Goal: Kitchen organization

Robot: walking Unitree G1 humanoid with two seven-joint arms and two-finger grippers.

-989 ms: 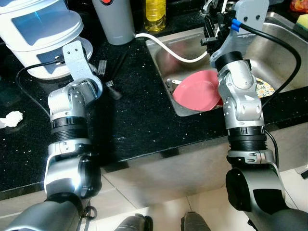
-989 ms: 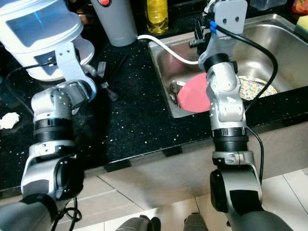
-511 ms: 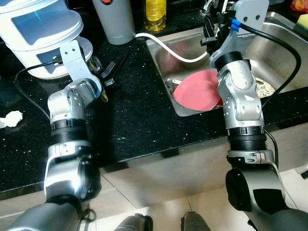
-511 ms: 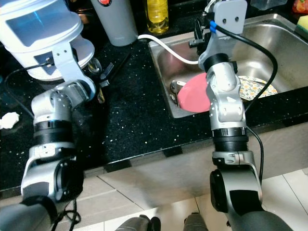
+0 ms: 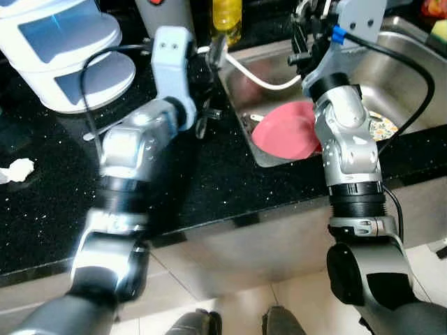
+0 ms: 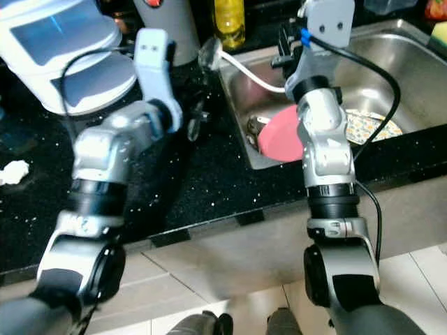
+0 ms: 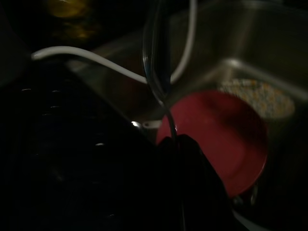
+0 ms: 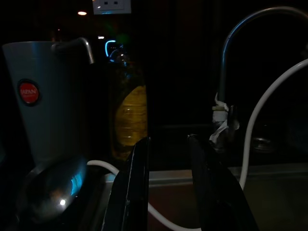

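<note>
Presently the left gripper (image 6: 198,115) hangs over the black countertop (image 5: 209,174) at the sink's far-left corner, its fingers clamped together on the handle of a metal spoon (image 7: 156,62). The spoon stands roughly upright from the fingertips, its bowl (image 6: 209,50) raised toward the yellow bottle (image 5: 226,17). Just beyond this gripper, inside the steel sink (image 5: 412,66), a pink plate (image 5: 286,132) leans tilted, with a patterned plate (image 5: 383,128) lying behind it. A white hose (image 5: 255,75) curves across the sink past the spoon's bowl. The right gripper (image 8: 168,183) is held higher, over the back of the sink, its two fingers apart and gripping nothing. Ahead of it stand the tap (image 8: 240,43), the yellow bottle and a grey jug (image 8: 45,96) with a red badge. Off to the left gripper's far side sits a white appliance (image 5: 63,49); a crumpled tissue (image 5: 15,169) lies well apart on the counter.
</note>
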